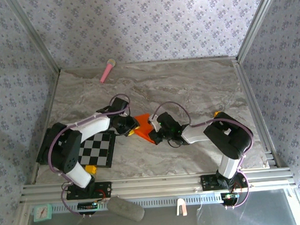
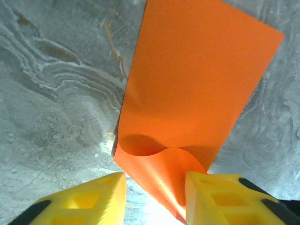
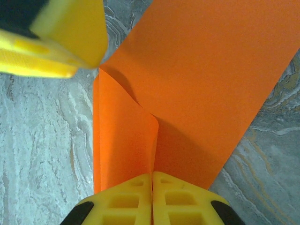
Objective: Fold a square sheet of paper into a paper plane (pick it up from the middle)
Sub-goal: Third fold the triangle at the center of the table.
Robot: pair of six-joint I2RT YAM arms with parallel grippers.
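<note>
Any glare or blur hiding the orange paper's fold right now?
Left wrist: a washed-out bright patch on the orange paper low between the fingers of the left claw, and a dark shadow under its curl. Right wrist: paper sharp, but one left claw finger at top left is blurred. Top external: even light, fold too small to read.

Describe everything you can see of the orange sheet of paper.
The orange sheet of paper is thin, plain and unmarked. It lies partly folded on the grey marbled table, right of the checkered mat. One flap is lifted and curls over the flat part in a soft, unpressed bend. The right end effector is shut on that flap's edge. The left end effector stands open at the flap's other end, one yellow finger at the paper's edge.
</note>
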